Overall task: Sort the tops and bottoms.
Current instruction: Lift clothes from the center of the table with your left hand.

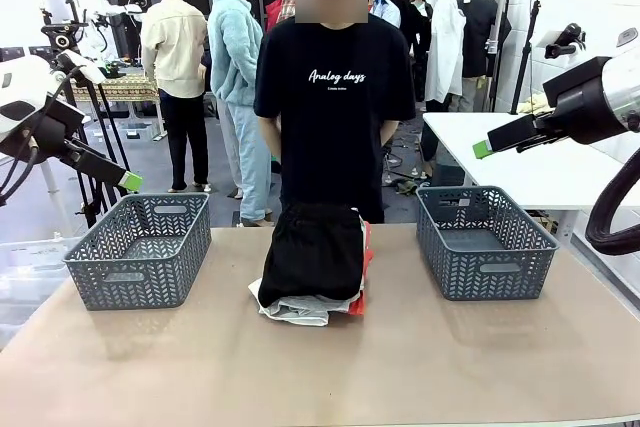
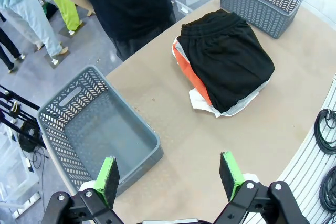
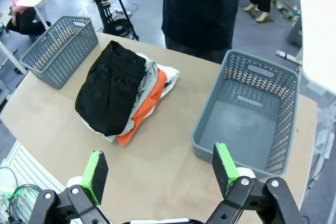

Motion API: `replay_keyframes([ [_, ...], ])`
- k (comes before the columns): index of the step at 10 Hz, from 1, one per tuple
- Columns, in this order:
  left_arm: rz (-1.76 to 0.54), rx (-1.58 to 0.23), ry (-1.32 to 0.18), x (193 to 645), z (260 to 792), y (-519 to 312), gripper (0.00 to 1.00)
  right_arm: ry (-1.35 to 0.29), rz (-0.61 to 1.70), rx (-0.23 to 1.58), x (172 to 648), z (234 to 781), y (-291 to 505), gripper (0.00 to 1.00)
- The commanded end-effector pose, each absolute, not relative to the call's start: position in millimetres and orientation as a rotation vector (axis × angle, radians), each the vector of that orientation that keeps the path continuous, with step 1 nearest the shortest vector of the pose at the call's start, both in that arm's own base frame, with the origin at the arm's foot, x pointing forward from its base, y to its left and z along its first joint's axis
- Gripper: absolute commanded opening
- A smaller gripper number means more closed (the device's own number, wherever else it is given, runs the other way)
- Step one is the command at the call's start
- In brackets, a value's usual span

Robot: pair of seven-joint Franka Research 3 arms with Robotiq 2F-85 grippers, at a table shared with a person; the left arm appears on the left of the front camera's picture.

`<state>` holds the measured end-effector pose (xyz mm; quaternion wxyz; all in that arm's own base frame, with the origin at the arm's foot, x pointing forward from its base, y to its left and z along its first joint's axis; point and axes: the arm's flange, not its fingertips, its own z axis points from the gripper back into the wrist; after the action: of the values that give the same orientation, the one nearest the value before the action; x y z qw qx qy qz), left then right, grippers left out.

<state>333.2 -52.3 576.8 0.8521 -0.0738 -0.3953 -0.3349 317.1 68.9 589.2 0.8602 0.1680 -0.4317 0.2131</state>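
A folded pile of clothes [image 1: 315, 267] lies mid-table. On top is a black garment with an elastic waistband [image 2: 226, 59] [image 3: 110, 87]. Under it peek the orange top [image 2: 195, 77] [image 3: 144, 116], the light grey top [image 3: 149, 77] and a white top [image 3: 169, 77] [image 1: 300, 309]. My left gripper [image 2: 170, 174] hangs open and holds nothing, high above the table's left side by the left basket; in the front view it is at the left edge [image 1: 128, 181]. My right gripper [image 3: 160, 169] is open too, raised high at the right [image 1: 485, 149], apart from the pile.
Two grey lattice baskets stand on either side of the pile: the left one [image 1: 130, 277] [image 2: 58, 145] and the right one [image 1: 485, 272] [image 3: 283, 124], with nothing in them. A person in a black T-shirt [image 1: 335, 97] stands at the far edge behind the pile. A white table [image 1: 560, 172] is at the right.
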Motion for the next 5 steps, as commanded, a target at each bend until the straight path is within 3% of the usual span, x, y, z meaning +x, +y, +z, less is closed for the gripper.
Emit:
replay_keyframes([
  [1,-0.712,-0.241,-0.778,346,572,-68,1.0,-0.906,0.445,0.371,318,588,70,1.0],
  [5,-0.772,-0.344,-0.566,423,546,-181,1.0,-0.906,0.445,0.371,318,588,70,1.0],
])
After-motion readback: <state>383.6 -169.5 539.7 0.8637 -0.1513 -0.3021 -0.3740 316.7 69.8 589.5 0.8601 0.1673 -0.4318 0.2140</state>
